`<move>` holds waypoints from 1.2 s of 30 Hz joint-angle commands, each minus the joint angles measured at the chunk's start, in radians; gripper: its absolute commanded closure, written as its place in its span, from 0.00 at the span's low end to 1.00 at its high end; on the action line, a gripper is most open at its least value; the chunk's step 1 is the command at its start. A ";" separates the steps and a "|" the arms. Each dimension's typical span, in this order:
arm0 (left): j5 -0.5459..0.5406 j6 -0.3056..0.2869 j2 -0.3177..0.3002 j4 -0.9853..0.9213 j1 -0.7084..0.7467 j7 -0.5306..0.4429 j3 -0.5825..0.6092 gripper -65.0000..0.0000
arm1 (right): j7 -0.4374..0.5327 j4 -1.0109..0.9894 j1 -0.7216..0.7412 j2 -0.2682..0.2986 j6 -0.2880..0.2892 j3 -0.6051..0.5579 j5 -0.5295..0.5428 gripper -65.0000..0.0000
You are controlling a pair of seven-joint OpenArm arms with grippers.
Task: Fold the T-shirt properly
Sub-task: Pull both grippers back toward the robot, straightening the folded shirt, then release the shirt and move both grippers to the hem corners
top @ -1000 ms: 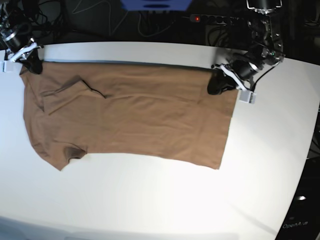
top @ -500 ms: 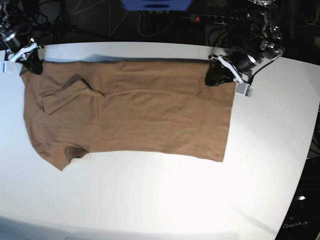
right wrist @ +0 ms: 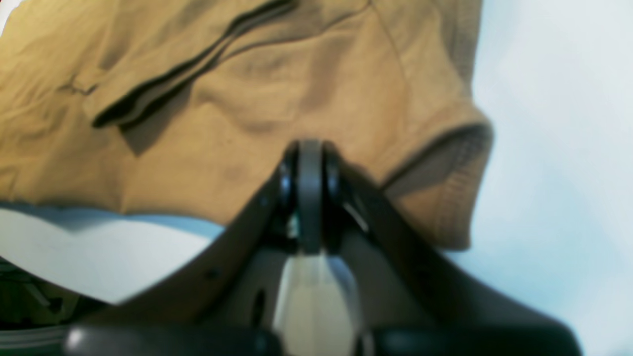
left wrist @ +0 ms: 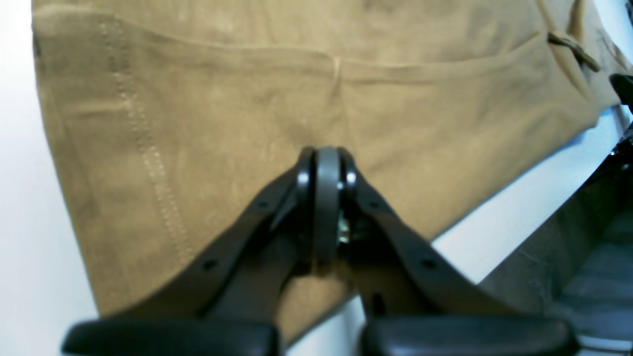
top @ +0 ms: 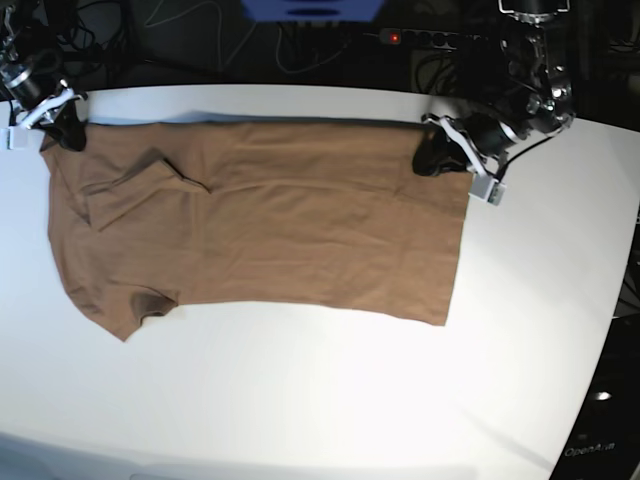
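The tan-brown T-shirt lies across the far half of the white table, its far edge held up by both grippers, neckline end at the left, hem at the right. A sleeve is folded over the body at upper left. My left gripper is shut on the shirt's far hem corner; the left wrist view shows its jaws closed on the cloth beside the stitched hem. My right gripper is shut on the far left corner; the right wrist view shows it pinching the cloth by the ribbed neckline.
The table's far edge runs just behind both grippers. Beyond it are dark cables, a power strip with a red light and a blue object. Bare white tabletop spreads in front of the shirt and to its right.
My left gripper has shifted only slightly with the hem corner, and the shirt's far edge looks about the same. The right gripper has barely moved.
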 commanded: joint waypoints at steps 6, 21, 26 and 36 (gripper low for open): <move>0.177 0.092 -0.016 0.021 -0.022 0.202 0.000 0.97 | -0.076 -0.003 -0.009 0.010 -0.027 -0.008 -0.068 0.99; 0.183 0.094 -0.010 0.130 -0.017 0.266 0.000 0.97 | -0.074 0.088 -0.026 0.022 -0.027 -0.004 -0.068 0.99; 0.183 0.094 -0.010 0.138 -0.017 0.272 0.000 0.97 | -0.074 0.139 -0.041 0.019 -0.027 0.055 -0.068 1.00; 0.179 0.094 -0.010 0.141 -0.023 0.271 0.000 0.97 | -0.082 0.315 -0.109 0.022 -0.027 0.150 -0.068 1.00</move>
